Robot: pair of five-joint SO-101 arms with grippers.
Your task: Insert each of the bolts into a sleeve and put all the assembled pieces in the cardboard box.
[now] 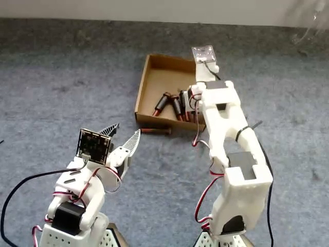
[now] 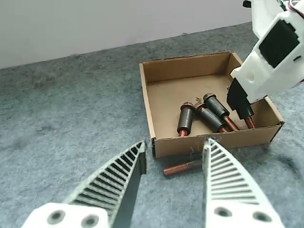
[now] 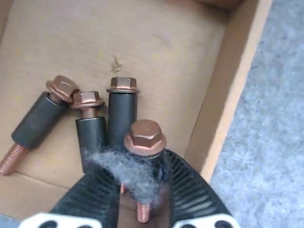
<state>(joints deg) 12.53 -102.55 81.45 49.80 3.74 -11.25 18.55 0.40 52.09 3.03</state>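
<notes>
**1. Grey carpet table top.** It lay open on every side of the box, so you had free room to swing either arm away.

**2. Cardboard box.** Shallow and open-topped, it sat at the middle of the far table. Its low near wall was the one edge you had to mind.

**3. Right gripper.** You had it inside the box, clamped on an assembled bolt-and-sleeve. The piece was held head up, close to the box's side wall and near corner.
- The step in hand looked to be the drop.
- You would have done best to lower until the shank neared the floor, and tip the piece toward the bare cardboard rather than the wall.
- You would then part the fingers only a little and lift straight up past the rim.

**4. Left gripper.** You had it spread wide and holding nothing, hovering over the carpet just short of the box's near wall.

**5. Three assembled pieces.** They lay on the box floor touching one another, just beside the held one. A careless drop risked stacking on them.

**6. Loose bolt.** It lay on the carpet just outside the near wall and roughly parallel to it, between the left fingers' line of approach. The wall left you little clearance on that side.
</notes>
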